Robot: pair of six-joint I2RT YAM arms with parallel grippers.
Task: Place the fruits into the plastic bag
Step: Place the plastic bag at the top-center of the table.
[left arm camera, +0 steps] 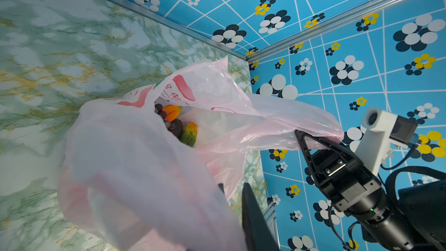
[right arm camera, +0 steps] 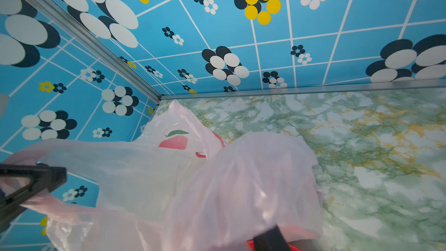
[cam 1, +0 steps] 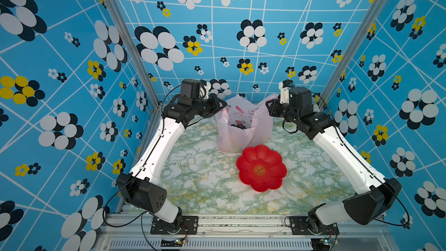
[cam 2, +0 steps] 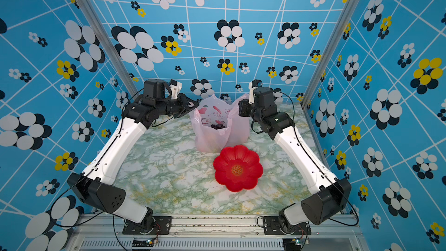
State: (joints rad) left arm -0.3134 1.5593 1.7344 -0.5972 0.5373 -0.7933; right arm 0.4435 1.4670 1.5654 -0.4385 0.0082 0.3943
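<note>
Plastic bag [cam 1: 241,138], upper centre, fruits [left arm camera: 178,121] inside; left gripper [cam 1: 224,105], right gripper [cam 1: 267,104] at its sides, hold I cannot tell; released, it may slump, spilling.

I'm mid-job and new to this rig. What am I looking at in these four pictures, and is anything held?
Two robot arms work over a marble-patterned table. Two pictures look down from overhead; the other two are taken from the wrists. A pink plastic bag stands open at the back, with toy fruits inside. The red flower-shaped dish in front of it is empty. The left end effector and right end effector each sit at a bag handle; whether they grip cannot be told.
</note>
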